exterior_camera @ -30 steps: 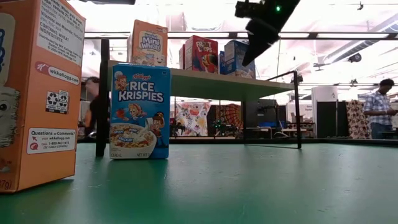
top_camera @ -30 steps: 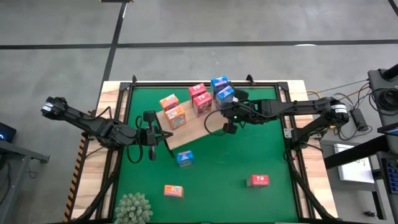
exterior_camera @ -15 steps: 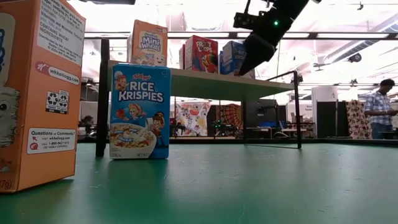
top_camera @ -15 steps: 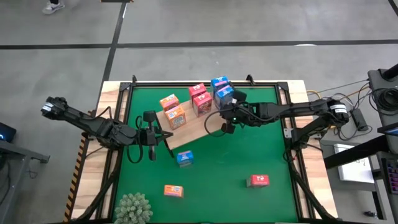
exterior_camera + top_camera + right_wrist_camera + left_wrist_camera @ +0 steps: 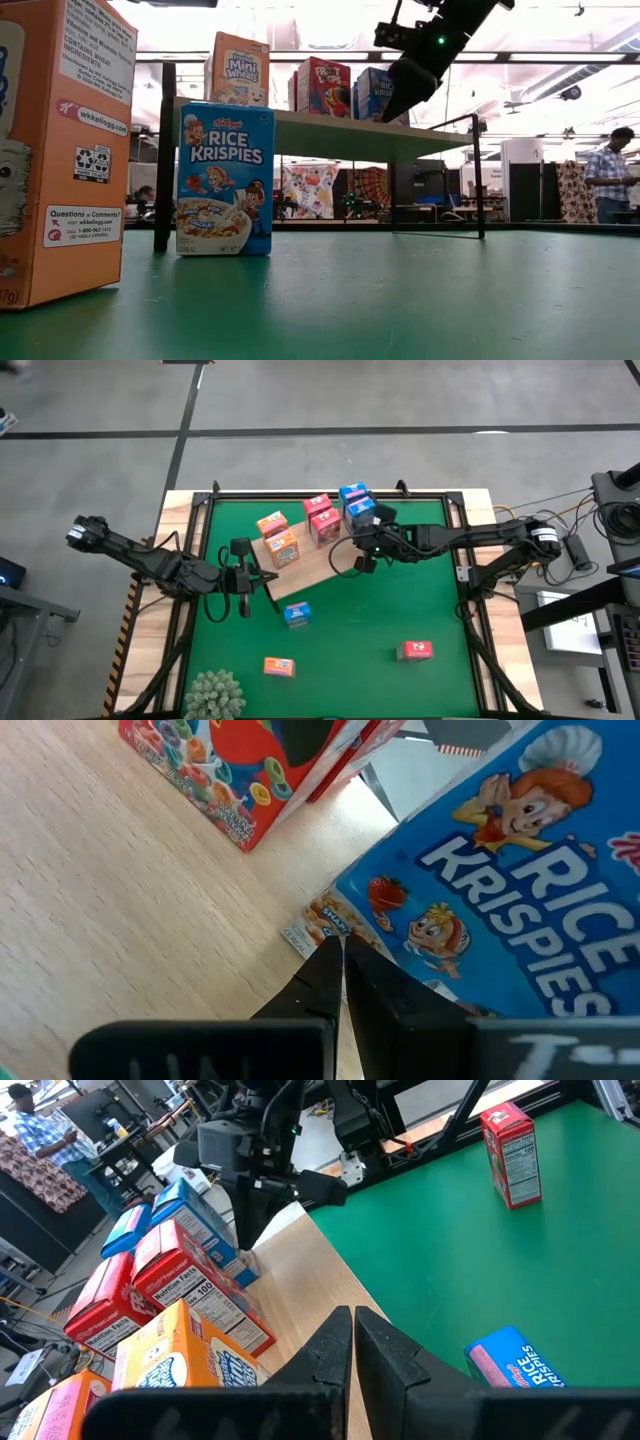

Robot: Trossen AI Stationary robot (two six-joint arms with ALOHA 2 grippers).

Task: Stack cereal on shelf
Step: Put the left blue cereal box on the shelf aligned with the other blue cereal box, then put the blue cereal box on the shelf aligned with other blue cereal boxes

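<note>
Right pincer (image 5: 362, 552), shut and empty, has been brought closer to the blue printed cardboard cereal box (image 5: 362, 512) on the wide light-wood shelf board (image 5: 315, 565); six boxes are shelved (three remain on the mat); left pincer (image 5: 240, 578) waits shut.

shelf (image 5: 318, 565): pale wood, fine grain, matt, with thin dark metal posts
cereal boxes (image 5: 323, 520): printed cardboard, slight sheen
table mat (image 5: 370, 620): green, smooth, matt
table edge (image 5: 178, 510): bare light wood
plant (image 5: 214, 695): fuzzy green tufts
right gripper (image 5: 340, 952): dark matt plastic
</note>
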